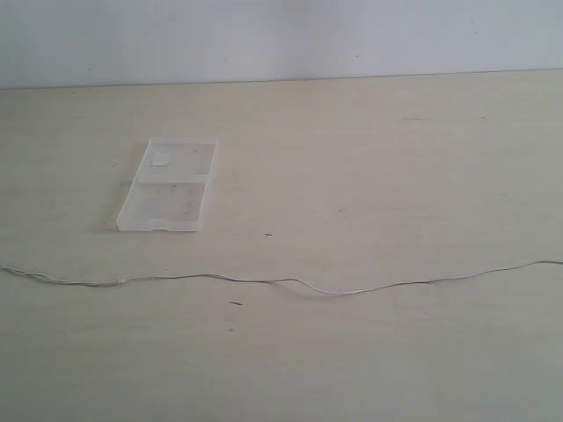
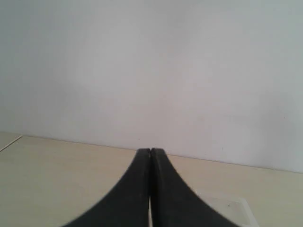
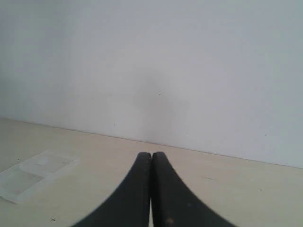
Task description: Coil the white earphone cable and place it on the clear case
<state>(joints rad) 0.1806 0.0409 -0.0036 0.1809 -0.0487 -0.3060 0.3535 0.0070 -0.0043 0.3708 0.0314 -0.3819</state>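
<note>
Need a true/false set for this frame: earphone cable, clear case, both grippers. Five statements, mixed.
1. The white earphone cable lies stretched out, uncoiled, across the table. True.
2. The cable rests on the clear case. False: it lies apart from the case, on the bare table nearer the exterior camera.
3. The case lies open, both halves flat on the table. True.
4. The left gripper is open. False: its jaws are pressed together, with nothing between them.
5. The right gripper is shut and empty. True.
</note>
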